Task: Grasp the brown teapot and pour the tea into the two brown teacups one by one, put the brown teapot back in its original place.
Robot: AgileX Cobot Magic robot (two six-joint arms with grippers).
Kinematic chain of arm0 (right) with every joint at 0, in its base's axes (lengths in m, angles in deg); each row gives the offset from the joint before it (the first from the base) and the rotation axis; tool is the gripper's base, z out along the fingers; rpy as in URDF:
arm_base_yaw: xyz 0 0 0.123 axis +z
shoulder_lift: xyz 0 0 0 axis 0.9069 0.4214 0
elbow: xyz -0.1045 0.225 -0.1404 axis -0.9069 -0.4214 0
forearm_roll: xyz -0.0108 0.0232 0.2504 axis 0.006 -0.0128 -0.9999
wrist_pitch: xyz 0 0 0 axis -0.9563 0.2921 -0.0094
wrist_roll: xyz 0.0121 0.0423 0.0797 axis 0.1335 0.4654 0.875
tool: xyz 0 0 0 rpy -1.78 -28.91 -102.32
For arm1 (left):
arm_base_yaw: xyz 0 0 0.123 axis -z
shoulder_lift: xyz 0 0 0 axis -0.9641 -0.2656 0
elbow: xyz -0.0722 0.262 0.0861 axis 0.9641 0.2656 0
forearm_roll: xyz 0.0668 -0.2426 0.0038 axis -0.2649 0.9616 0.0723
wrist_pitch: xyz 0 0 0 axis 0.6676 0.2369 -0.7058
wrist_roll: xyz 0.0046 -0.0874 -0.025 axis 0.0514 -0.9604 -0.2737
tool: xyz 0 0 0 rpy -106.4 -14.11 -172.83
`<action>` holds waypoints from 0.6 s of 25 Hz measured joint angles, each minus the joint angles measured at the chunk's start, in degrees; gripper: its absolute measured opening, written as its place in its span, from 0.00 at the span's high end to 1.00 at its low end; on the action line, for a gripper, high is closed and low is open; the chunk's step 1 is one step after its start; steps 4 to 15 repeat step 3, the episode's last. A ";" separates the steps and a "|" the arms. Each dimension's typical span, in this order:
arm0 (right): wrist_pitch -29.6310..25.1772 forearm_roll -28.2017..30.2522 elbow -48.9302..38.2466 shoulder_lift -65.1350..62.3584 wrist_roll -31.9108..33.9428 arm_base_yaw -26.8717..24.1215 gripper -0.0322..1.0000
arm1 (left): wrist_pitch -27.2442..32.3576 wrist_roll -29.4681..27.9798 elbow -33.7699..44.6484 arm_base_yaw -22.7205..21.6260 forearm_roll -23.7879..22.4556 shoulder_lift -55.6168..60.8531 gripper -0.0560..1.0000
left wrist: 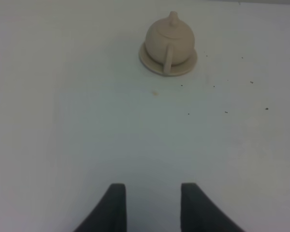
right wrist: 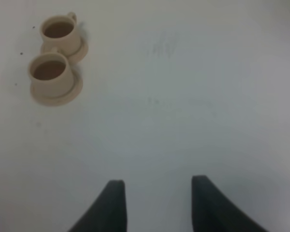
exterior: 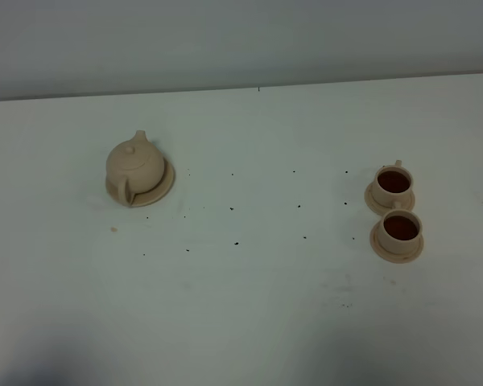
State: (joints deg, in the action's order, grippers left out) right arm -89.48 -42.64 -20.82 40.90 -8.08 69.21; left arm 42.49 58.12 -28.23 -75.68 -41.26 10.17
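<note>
while the left gripper (left wrist: 150, 205) stood with its jaws apart on nothing, the brown teapot (left wrist: 169, 38) sat well ahead of it on its saucer (left wrist: 150, 63), loop handle facing the fingers. the two brown teacups (exterior: 396, 211) (both already dark with tea) sat well ahead of the right gripper (right wrist: 157, 203), equally parted and empty. any further reach should run straight at that handle, jaws kept wide.

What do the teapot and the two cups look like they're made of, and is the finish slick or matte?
Teapot: probably unglazed ceramic or clay, though molded plastic can't be excluded; even pale tan, matte, no shine on its round body. Cups: seemingly the same tan matte material, with thick rims and matching saucers; only the dark liquid inside looks glossy. The table is smooth white, dotted with dark specks.
</note>
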 joint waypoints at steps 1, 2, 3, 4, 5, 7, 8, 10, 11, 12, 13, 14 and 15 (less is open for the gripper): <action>0.00 0.00 0.00 0.00 0.00 0.00 0.65 | 0.00 0.00 0.00 0.00 0.00 0.00 0.67; 0.00 0.00 0.00 0.00 0.00 0.00 0.65 | 0.00 0.00 0.00 0.00 0.00 0.00 0.67; 0.00 0.00 0.00 0.00 0.00 0.00 0.65 | 0.00 0.00 0.00 0.00 0.00 0.00 0.67; 0.00 0.00 0.00 0.00 0.00 0.00 0.65 | 0.00 0.00 0.00 0.00 0.00 0.00 0.67; 0.00 0.00 0.00 0.00 0.00 0.00 0.65 | 0.00 0.00 0.00 0.00 0.00 0.00 0.67; 0.00 0.00 0.00 0.00 0.00 0.00 0.65 | 0.00 0.00 0.00 0.00 0.00 0.00 0.67; 0.00 0.00 0.00 0.00 0.00 0.00 0.65 | 0.00 0.00 0.00 0.00 0.00 0.00 0.67; 0.00 0.00 0.00 0.00 0.00 0.00 0.65 | 0.00 0.00 0.00 0.00 0.00 0.00 0.67; 0.00 0.00 0.00 0.00 0.00 0.00 0.65 | 0.00 0.00 0.00 0.00 0.00 0.00 0.67; 0.00 0.00 0.00 0.00 0.00 0.00 0.65 | 0.00 0.00 0.00 0.00 0.00 0.00 0.67; 0.00 0.00 0.00 0.00 0.00 0.00 0.65 | 0.00 0.00 0.00 0.00 0.00 0.00 0.67; 0.00 0.00 0.00 0.00 0.00 0.00 0.65 | 0.00 0.00 0.00 0.00 0.00 0.00 0.67; 0.00 0.00 0.00 0.00 0.00 0.00 0.65 | 0.00 0.00 0.00 0.00 0.00 0.00 0.67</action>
